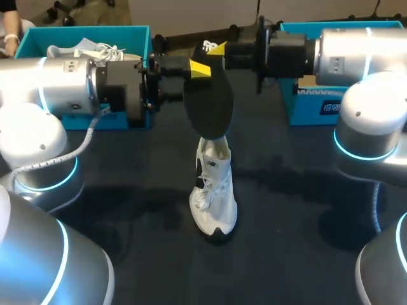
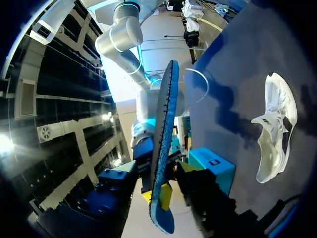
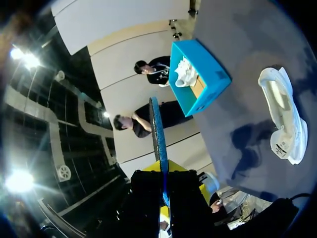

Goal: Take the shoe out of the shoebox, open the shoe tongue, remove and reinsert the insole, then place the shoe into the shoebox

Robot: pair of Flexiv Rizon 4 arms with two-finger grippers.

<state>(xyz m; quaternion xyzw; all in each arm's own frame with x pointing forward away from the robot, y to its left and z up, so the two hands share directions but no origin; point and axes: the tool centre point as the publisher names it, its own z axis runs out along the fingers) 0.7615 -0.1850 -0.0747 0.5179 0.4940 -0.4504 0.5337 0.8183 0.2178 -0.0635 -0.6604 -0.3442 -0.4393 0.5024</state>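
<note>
Insole (image 1: 208, 105) hangs in the air with its long axis roughly level above the shoe (image 1: 214, 190), which sits on the table directly below, outside the boxes. Both arms meet at its far end, equally near. The left gripper (image 1: 199, 68) and the right gripper (image 1: 217, 48) each appear to pinch it, with yellow tips nearly closed on its two faces.
</note>
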